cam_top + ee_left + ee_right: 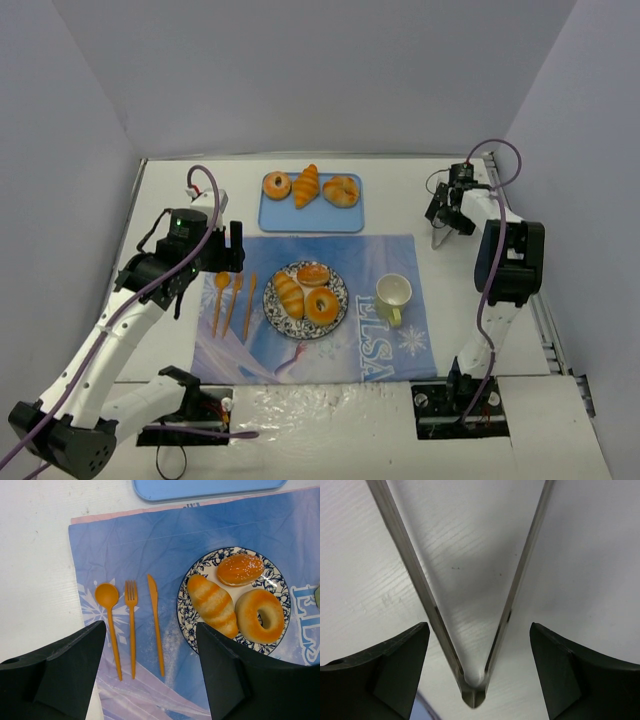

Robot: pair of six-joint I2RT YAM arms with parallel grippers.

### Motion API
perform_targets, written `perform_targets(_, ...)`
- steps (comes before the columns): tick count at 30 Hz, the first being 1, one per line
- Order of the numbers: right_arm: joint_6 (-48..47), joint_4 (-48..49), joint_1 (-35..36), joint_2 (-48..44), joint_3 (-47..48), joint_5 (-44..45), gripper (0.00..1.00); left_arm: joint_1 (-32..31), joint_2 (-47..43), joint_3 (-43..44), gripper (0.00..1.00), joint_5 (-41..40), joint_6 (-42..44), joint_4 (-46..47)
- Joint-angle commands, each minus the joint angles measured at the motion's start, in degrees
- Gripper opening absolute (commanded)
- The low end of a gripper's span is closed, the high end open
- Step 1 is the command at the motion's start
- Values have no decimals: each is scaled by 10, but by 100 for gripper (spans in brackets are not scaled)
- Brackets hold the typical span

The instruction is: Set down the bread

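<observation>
Presently, a roll (212,604), a bun (240,569) and a ring donut (248,617) lie on the plate (186,626), with more bread (307,186) on the tray (310,221). The right claw (479,630) stands wide astride the tongs (420,580), not pinching them — likely the serving tool — while the left claw (150,630) hovers wide and empty.

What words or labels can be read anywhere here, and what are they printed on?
"ELSA": large white letters on the blue placemat, printed along its right side next to the mug.
The left wrist view shows only the start of that same word, cut off at the picture's edge.
No other text, number or sign can be read.
</observation>
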Motion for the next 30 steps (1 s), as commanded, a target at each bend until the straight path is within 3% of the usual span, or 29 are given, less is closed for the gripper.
perform_targets(1, 3, 15, 13, -119, -11, 6, 80, -1, -3, 16, 69, -9, -3, 22)
perform_targets(6, 3, 25, 34, -214, -35, -25, 84, -1, -3, 17, 69, -12, -2, 20)
perform_targets(11, -6, 36, 100, -304, -62, -53, 91, -2, -7, 17, 69, -17, -2, 20)
perform_targets(15, -4, 65, 138, -362, -96, -125, 99, -2, -8, 17, 69, -19, -1, 20)
perform_targets(20, 11, 115, 191, -456, -156, -183, 100, -3, -10, 17, 69, -21, -1, 19)
perform_targets(30, 20, 151, 370, -508, -220, -128, 100, -3, -3, 18, 69, -18, -1, 20)
